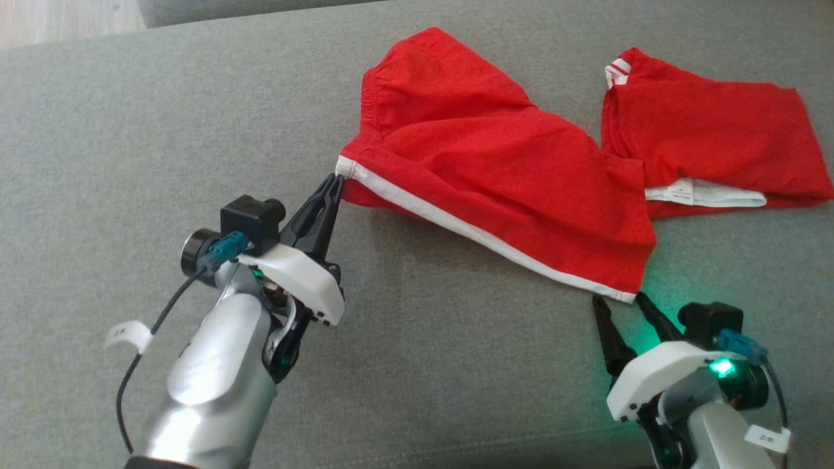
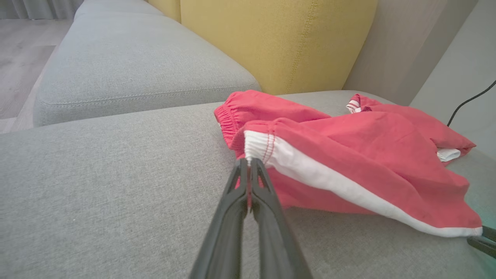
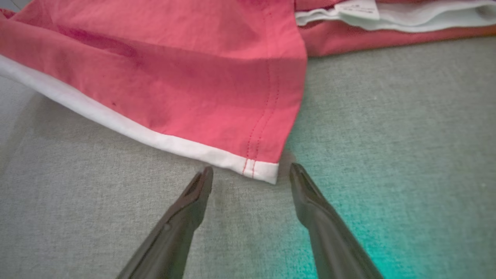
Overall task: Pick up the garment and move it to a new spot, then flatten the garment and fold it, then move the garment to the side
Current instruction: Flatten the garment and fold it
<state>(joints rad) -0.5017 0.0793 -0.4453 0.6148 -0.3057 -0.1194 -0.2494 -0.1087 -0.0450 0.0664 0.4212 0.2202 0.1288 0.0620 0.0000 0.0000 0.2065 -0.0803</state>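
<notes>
Nearest the camera, the silver left forearm [image 1: 215, 378] is seen rising from the lower left and angled toward the far right. At its end the left tool [image 1: 333, 179] is closed, its two dark fingers pressed together on the left corner of the white hem band [image 1: 456, 225] of the garment [image 1: 495, 169]. That corner is held slightly above the grey sofa seat [image 1: 130, 163].

At the lower right, the right tool [image 1: 619, 299] is held open, its fingers spread apart and pointed toward the far side. The near right corner of the same hem is found just beyond and between the fingertips; whether it is touched cannot be told. A green light [image 1: 722, 368] is lit on the right wrist, and a green glow is cast on the seat around it.

The garment, red shorts, is spread crumpled across the far right of the seat, with a white label [image 1: 677, 190] exposed on a separate folded red garment to its right. A yellow back cushion [image 2: 271, 38] is seen behind the seat.
</notes>
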